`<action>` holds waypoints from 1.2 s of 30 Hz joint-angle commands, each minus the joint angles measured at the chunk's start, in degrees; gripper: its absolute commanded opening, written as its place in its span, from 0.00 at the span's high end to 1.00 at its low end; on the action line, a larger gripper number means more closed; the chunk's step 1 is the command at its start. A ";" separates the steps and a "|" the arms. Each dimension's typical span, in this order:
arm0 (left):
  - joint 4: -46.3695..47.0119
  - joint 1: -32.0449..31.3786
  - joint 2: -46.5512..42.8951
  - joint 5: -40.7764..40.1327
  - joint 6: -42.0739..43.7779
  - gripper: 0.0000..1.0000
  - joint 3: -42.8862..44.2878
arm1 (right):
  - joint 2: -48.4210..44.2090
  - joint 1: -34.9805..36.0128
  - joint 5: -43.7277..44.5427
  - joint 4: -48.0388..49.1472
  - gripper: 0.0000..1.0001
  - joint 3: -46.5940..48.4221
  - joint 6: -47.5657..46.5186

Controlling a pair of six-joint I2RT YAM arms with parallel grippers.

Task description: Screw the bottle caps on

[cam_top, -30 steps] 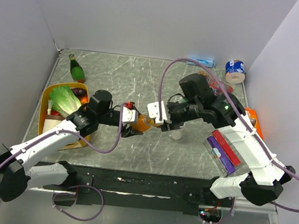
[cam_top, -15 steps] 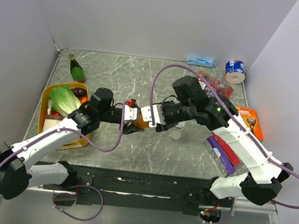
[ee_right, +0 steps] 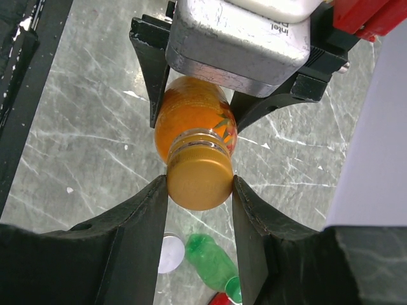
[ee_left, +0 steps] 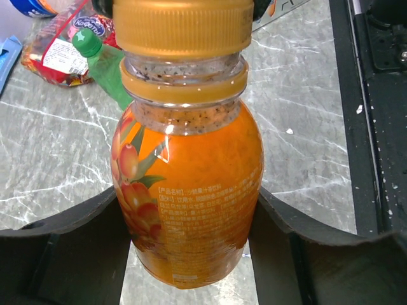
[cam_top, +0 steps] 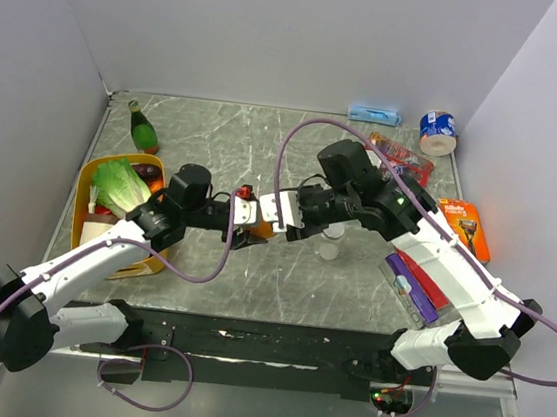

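The juice-filled orange bottle (ee_left: 187, 190), its orange cap (ee_left: 182, 25) seated on the neck, is held sideways, cap pointing right. Beyond it, the green bottle (ee_left: 109, 67) with its green cap (ee_left: 86, 43) lies on its side. The clear bottle (cam_top: 331, 243) stands just right.

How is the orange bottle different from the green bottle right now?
The orange bottle is gripped between the left fingers; the green bottle lies loose on the table. The orange cap is pinched between the right fingers; the green cap is untouched. Both bottles carry a cap of their own colour on the neck.
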 commanded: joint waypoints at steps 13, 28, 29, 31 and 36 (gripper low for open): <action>11.59 -0.44 -3.03 -0.86 -2.77 0.99 0.70 | 6.90 -0.75 3.31 -1.28 0.70 4.05 10.92; 19.68 -1.50 -0.93 -21.76 -10.68 0.99 0.79 | 19.56 -3.29 0.25 -5.84 0.76 14.51 48.28; 19.68 -1.59 -0.75 -22.39 -10.77 0.99 0.96 | 19.91 -3.38 -0.01 -5.84 0.77 14.86 49.16; 19.15 -1.59 -0.57 -23.19 -10.42 0.99 0.79 | 20.53 -3.47 0.25 -5.41 0.83 15.73 51.45; 16.96 -1.67 -1.10 -24.16 -9.72 0.99 -0.61 | 22.20 -4.69 2.79 -4.79 0.72 20.30 55.32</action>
